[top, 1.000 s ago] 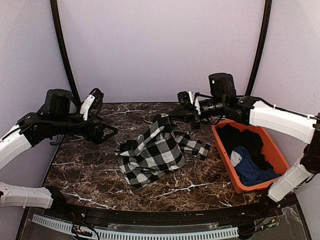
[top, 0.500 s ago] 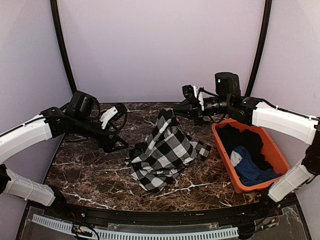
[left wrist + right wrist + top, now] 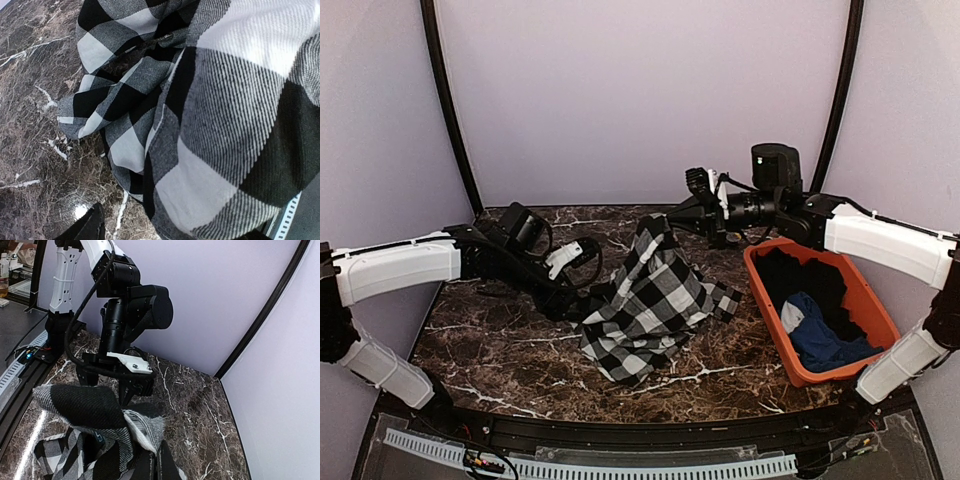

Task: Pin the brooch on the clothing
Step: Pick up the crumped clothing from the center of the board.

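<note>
Garment: black-and-white checked flannel shirt (image 3: 645, 300), soft, limp, light; take folded edges.
Right gripper (image 3: 668, 222): clamped on shirt's raised peak, frame centre.
Left gripper (image 3: 590, 278): jaws apart at left hem.

Soft, even light, one glare spot on the marble table (image 3: 79, 212), sharp weave on the shirt (image 3: 225, 115).

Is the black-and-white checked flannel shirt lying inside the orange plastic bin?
No, the checked shirt rests on the dark marble table, left of the orange bin.
</note>
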